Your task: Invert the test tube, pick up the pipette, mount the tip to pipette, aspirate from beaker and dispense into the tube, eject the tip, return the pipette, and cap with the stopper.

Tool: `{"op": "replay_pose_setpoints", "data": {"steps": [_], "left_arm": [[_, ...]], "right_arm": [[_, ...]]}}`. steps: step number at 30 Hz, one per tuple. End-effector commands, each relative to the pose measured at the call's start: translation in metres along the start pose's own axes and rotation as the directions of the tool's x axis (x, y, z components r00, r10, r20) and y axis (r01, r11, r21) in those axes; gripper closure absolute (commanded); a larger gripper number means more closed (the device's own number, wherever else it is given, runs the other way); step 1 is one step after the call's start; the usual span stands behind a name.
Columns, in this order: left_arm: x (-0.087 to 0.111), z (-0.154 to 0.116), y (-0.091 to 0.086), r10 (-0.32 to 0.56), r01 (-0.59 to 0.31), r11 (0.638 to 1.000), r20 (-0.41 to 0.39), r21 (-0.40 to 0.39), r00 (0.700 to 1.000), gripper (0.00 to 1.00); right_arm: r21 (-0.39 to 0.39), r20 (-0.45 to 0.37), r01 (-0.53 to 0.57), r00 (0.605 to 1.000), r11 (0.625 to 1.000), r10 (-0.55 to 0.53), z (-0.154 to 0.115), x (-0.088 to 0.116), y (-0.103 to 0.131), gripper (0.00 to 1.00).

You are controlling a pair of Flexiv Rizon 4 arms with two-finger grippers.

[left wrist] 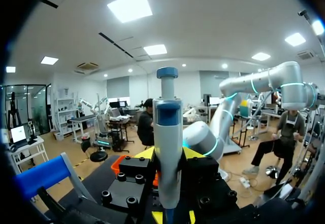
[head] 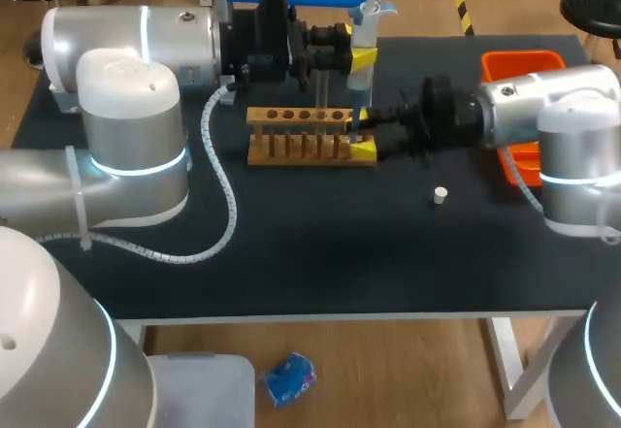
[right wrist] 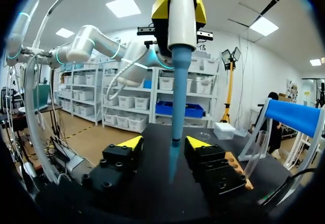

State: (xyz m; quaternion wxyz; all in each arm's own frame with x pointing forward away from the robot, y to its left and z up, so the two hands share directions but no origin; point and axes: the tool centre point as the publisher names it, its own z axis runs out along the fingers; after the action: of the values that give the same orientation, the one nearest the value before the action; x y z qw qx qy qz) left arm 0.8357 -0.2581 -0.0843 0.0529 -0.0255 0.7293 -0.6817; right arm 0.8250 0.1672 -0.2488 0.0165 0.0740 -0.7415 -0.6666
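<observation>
Pipette (head: 364, 30) upright in left gripper (head: 361, 59), tip end indistinct beside wooden rack (head: 291, 117)

The left arm (head: 136, 45) lies level across the back of the table, and the left gripper (head: 361, 57) is clamped on an upright pipette (left wrist: 167, 148) (yellow tips pressing it from both sides). The right arm (head: 543, 108) stretches in low, with the right gripper (head: 361, 147) below the left one, its fingers spread apart.
</observation>
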Motion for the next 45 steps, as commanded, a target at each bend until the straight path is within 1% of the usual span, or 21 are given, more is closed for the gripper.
{"op": "replay_pose_setpoints", "data": {"steps": [1, 6, 9, 11, 14, 24, 27, 31, 34, 37, 40, 42, 43, 45], "left_arm": [[0.0, 0.002, 0.001, 0.002, -0.002, 1.0, 0.003, 0.005, 1.0, 1.0], [0.0, 0.002, 0.001, 0.002, -0.002, 1.0, 0.003, 0.005, 1.0, 1.0], [0.0, 0.002, 0.001, 0.002, -0.002, 1.0, 0.003, 0.005, 1.0, 1.0], [0.0, 0.002, 0.001, 0.002, -0.002, 1.0, 0.003, 0.005, 1.0, 1.0], [0.0, 0.002, 0.001, 0.002, -0.002, 1.0, 0.003, 0.005, 1.0, 1.0], [0.0, 0.002, 0.001, 0.002, -0.002, 1.0, 0.003, 0.005, 1.0, 1.0], [-0.01, -0.012, 0.002, -0.006, 0.006, 1.0, 0.03, -0.008, 1.0, 1.0], [-0.019, -0.037, 0.0, -0.005, 0.006, 1.0, 0.088, -0.008, 0.996, 1.0], [-0.022, -0.067, 0.002, -0.002, 0.004, 1.0, 0.168, -0.013, 0.986, 1.0], [-0.023, -0.094, 0.002, 0.005, 0.0, 1.0, 0.264, -0.02, 0.964, 1.0], [-0.024, -0.118, 0.003, 0.009, 0.004, 0.999, 0.359, -0.035, 0.933, 1.0], [-0.024, -0.129, 0.004, 0.0, 0.018, 0.999, 0.412, -0.039, 0.911, 1.0], [-0.024, -0.133, 0.004, 0.003, 0.021, 0.998, 0.432, -0.05, 0.902, 1.0], [-0.024, -0.133, 0.004, 0.003, 0.021, 0.998, 0.432, -0.05, 0.902, 1.0]], "right_arm": [[0.054, 0.008, -0.022, 1.0, 0.998, 0.022, -0.011, 0.01, 0.004, 0.0], [0.133, 0.028, -0.052, 0.998, 0.99, 0.049, -0.029, 0.015, -0.001, 0.0], [0.194, 0.035, -0.061, 0.998, 0.979, 0.055, -0.041, 0.017, -0.003, 0.0], [0.215, 0.033, -0.067, 0.998, 0.974, 0.061, -0.05, 0.019, -0.003, 0.0], [0.278, 0.009, -0.067, 0.998, 0.958, 0.067, -0.063, 0.021, -0.004, 0.0], [0.278, 0.009, -0.067, 0.998, 0.958, 0.067, -0.063, 0.021, -0.004, 0.0], [0.278, 0.009, -0.067, 0.998, 0.958, 0.067, -0.063, 0.021, -0.004, 0.0], [0.278, 0.009, -0.067, 0.998, 0.958, 0.067, -0.063, 0.021, -0.004, 0.0], [0.278, 0.009, -0.067, 0.998, 0.958, 0.067, -0.063, 0.021, -0.004, 0.0], [0.278, 0.009, -0.067, 0.998, 0.958, 0.067, -0.063, 0.021, -0.004, 0.0], [0.278, 0.009, -0.067, 0.998, 0.958, 0.067, -0.063, 0.021, -0.004, 0.0], [0.278, 0.009, -0.067, 0.998, 0.958, 0.067, -0.063, 0.021, -0.004, 0.0], [0.278, 0.009, -0.067, 0.998, 0.958, 0.067, -0.063, 0.021, -0.004, 0.0], [0.278, 0.009, -0.067, 0.998, 0.958, 0.067, -0.063, 0.021, -0.004, 0.0]]}}
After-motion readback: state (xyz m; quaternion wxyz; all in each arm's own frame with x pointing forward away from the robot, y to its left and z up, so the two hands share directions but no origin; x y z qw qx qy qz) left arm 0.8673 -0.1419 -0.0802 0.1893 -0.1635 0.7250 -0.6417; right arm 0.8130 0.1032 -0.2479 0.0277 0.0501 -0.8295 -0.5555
